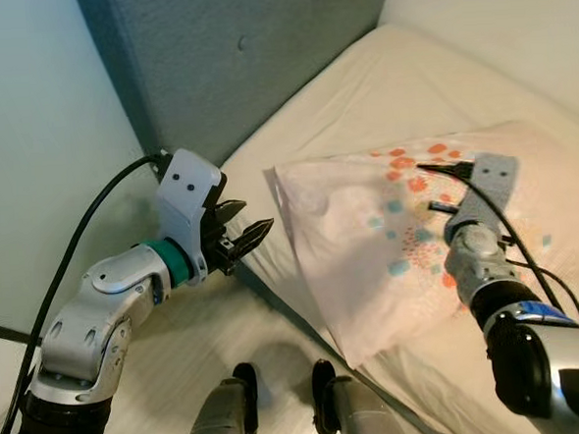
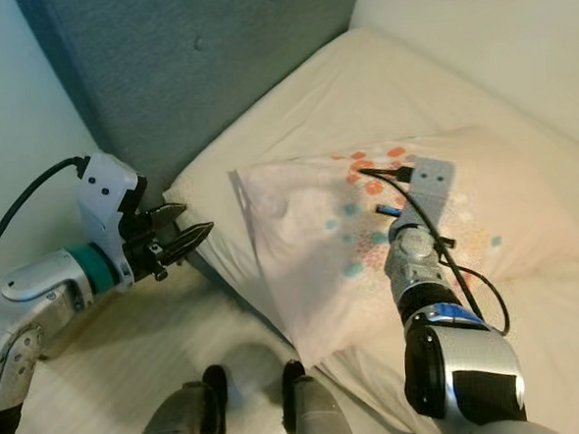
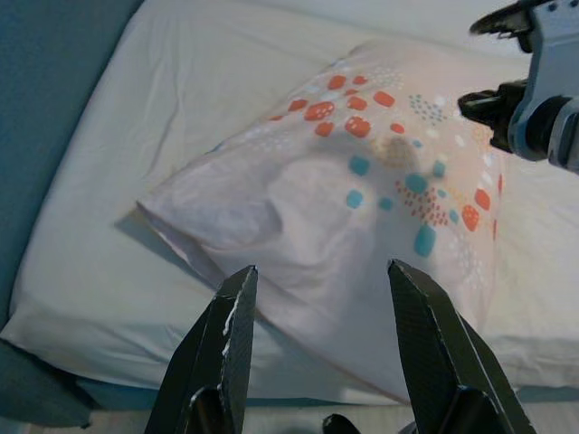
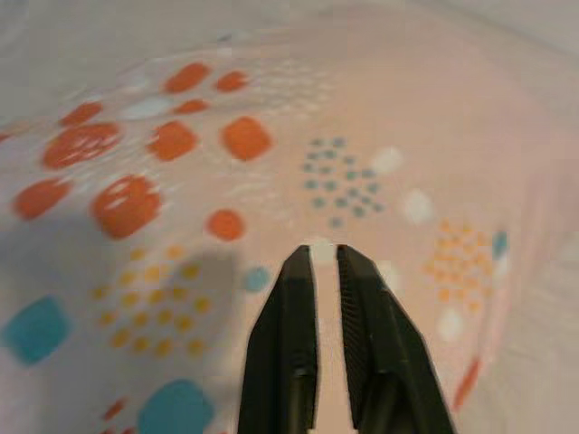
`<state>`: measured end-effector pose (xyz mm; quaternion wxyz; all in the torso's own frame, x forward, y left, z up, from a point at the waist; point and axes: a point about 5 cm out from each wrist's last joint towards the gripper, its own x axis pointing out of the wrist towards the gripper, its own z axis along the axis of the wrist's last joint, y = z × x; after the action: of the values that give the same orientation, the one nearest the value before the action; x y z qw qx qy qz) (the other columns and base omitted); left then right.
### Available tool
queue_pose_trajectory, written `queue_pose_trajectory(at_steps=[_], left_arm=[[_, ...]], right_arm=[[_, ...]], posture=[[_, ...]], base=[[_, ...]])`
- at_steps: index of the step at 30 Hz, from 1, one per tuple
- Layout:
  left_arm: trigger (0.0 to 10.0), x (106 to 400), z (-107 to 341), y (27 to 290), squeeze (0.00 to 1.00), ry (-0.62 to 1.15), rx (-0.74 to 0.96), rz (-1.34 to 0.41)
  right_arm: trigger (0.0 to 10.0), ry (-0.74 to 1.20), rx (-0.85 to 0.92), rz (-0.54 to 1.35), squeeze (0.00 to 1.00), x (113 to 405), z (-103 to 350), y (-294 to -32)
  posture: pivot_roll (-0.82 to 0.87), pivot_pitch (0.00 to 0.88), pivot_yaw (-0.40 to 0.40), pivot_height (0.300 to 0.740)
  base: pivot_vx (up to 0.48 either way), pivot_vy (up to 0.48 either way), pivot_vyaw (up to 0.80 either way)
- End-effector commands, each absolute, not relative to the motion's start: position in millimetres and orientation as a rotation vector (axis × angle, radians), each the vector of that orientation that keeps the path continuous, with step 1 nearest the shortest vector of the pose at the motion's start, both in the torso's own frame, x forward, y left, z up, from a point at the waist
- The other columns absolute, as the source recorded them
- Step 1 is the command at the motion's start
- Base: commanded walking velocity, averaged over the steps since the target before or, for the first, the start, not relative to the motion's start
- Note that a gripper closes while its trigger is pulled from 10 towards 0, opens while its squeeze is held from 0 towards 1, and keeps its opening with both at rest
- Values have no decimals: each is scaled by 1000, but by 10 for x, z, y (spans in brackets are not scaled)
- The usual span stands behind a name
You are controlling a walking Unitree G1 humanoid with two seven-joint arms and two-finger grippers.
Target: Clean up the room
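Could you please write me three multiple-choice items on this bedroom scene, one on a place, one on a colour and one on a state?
1. Where does the pillow lie?
A. on the floor
B. on the bed, a corner over its edge
C. against the headboard

2. What colours are the pillow's larger spots?
A. orange and teal
B. purple and green
C. black and yellow

3. How do the left gripper's jaws stand?
A. clamped on the pillow
B. shut on nothing
C. open, short of the pillow

Answers:
1 B, it rests on the mattress with one corner overhanging.
2 A, the left wrist view shows both colours.
3 C, a wide gap separates them.
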<state>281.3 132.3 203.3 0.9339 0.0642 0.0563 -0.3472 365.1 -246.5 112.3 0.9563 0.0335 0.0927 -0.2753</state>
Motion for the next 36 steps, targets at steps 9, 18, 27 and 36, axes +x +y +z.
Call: queue_pose_trajectory(at_steps=[9, 18, 27, 36], left_arm=[[10000, 2827, 1974, 1354, 0, 153, 149, -693], [10000, 2891, 1975, 1372, 0, 140, 162, -653], [10000, 3040, 1913, 1520, 0, 104, 150, -411], [10000, 3070, 1902, 1555, 0, 89, 131, -315]], right_arm=[[10000, 295, 196, -764, 1000, 3285, 671, -2658], [10000, 159, -3, -553, 0, 3540, 972, -2386], [10000, -48, -13, -88, 0, 3557, 1074, -1586], [10000, -78, 55, 10, 0, 3473, 1077, -1397]], posture=[[46, 252, 9, 740], [38, 249, 9, 740], [30, 242, -3, 740], [29, 238, -7, 740]], base=[[0, 0, 0], [0, 0, 0], [0, 0, 0], [0, 0, 0]])
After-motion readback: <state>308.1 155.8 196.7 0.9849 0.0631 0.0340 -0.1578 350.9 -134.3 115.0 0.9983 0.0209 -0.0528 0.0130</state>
